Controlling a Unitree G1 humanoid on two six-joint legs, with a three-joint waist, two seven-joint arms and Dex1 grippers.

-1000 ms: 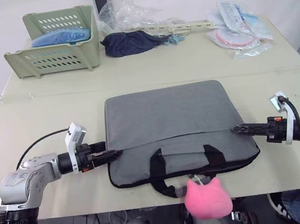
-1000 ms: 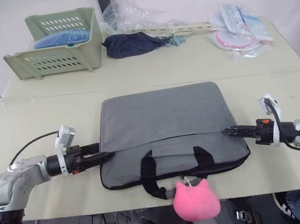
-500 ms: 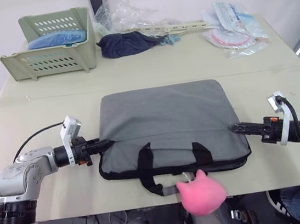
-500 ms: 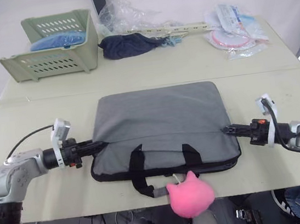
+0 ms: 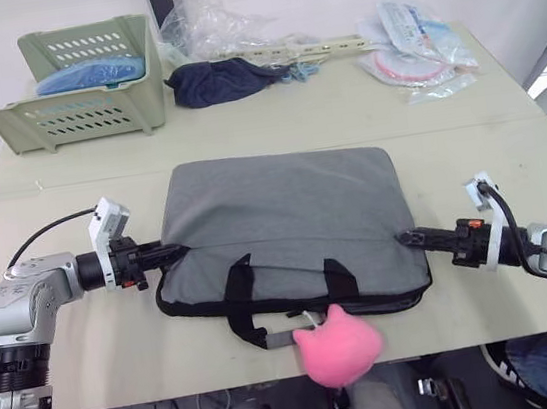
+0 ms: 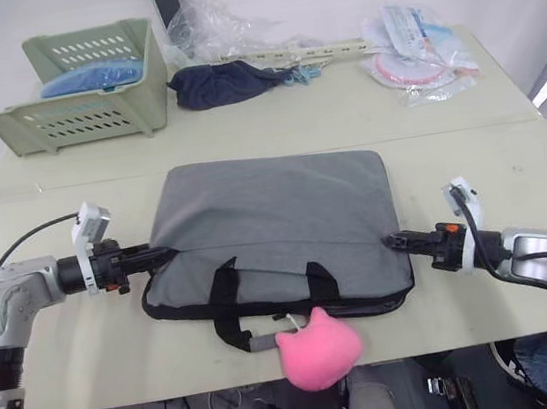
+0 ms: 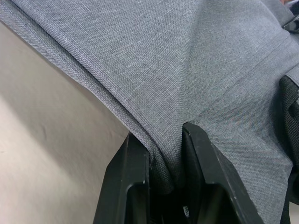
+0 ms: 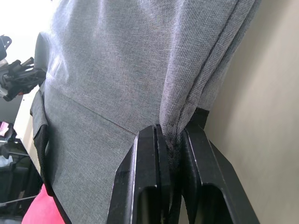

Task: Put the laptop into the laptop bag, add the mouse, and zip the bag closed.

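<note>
Currently the laptop bag [image 5: 286, 225] lies flat at the table [image 5: 273, 124] front edge, zipped; left gripper [image 7: 164, 161] and right gripper [image 8: 171, 149] each clamp an end seam. Pink plush [image 5: 335, 346] dangles off the edge.

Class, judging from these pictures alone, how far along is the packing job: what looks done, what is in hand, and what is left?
Done: not certain. The laptop bag lies flat on the table; its contents and zipper state are hidden.
In hand: the left hand and the right hand each pinch a side edge of the bag.
Left: confirming the zip is closed.
</note>
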